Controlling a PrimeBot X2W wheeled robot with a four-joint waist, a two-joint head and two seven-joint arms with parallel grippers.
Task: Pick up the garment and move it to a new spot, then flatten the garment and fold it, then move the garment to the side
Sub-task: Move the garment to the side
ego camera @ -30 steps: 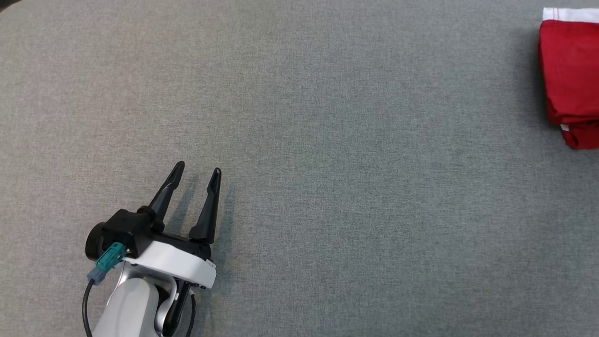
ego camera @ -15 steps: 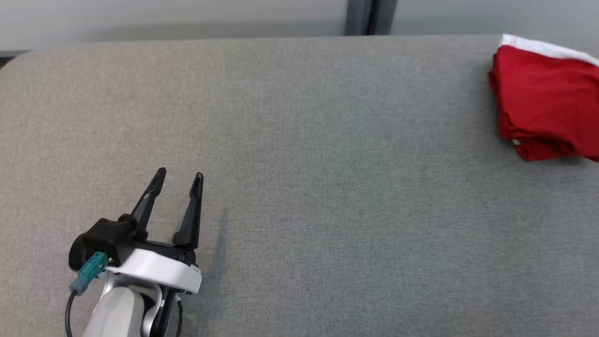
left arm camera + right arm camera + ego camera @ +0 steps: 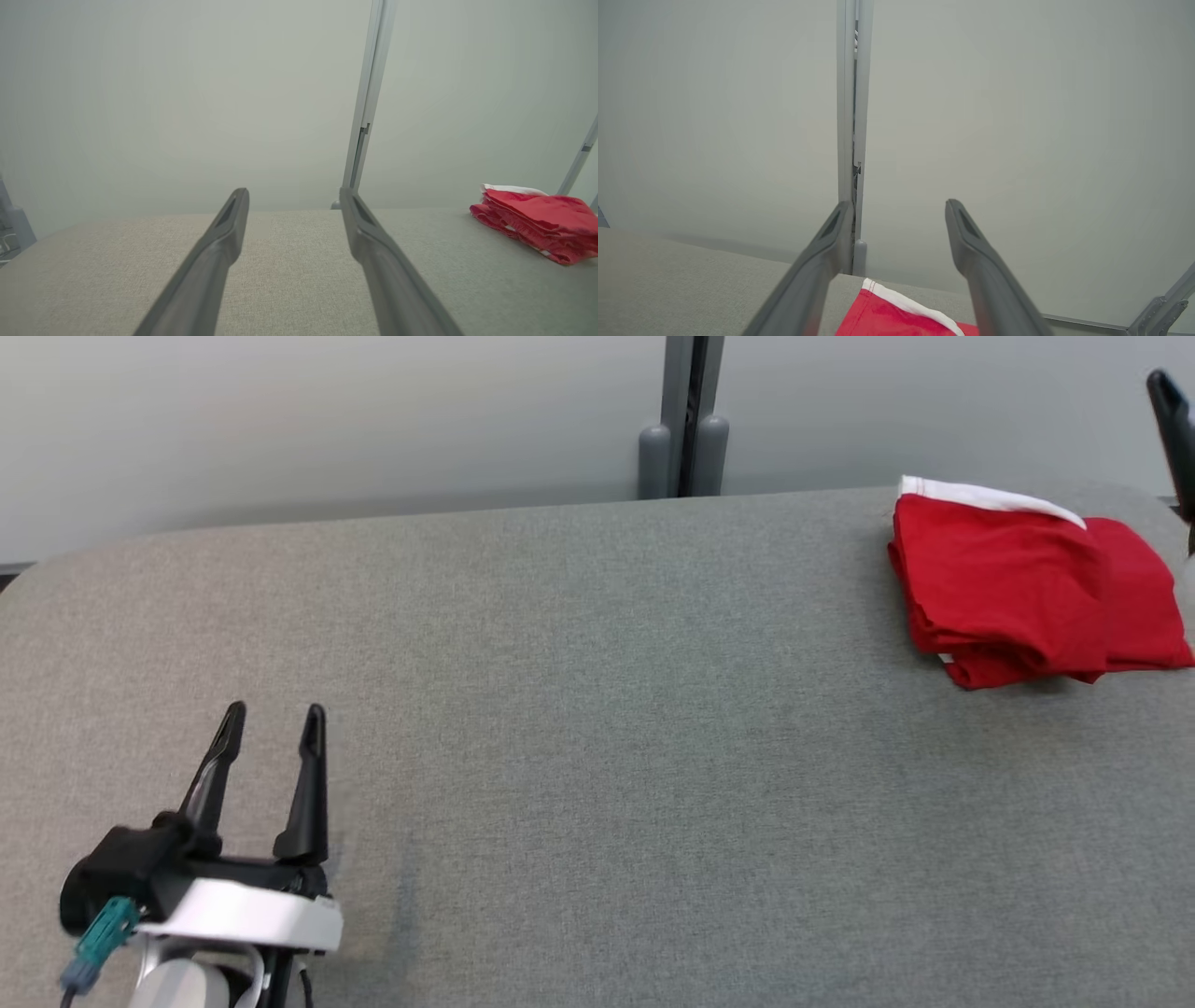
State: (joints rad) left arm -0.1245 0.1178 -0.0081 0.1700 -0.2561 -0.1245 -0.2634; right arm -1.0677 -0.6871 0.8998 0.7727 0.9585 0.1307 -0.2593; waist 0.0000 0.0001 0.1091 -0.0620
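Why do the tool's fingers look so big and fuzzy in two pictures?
Left wrist view: the left tool sits right by the lens, so its fingers look huge, grey and soft. Right wrist view: same for the right tool. Head view: far away, so small, black and crisp.

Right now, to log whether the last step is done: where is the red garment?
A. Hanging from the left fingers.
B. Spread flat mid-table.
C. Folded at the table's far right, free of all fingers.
C: the garment lies folded at the far right of the table; left fingers and right fingers stand open, empty.
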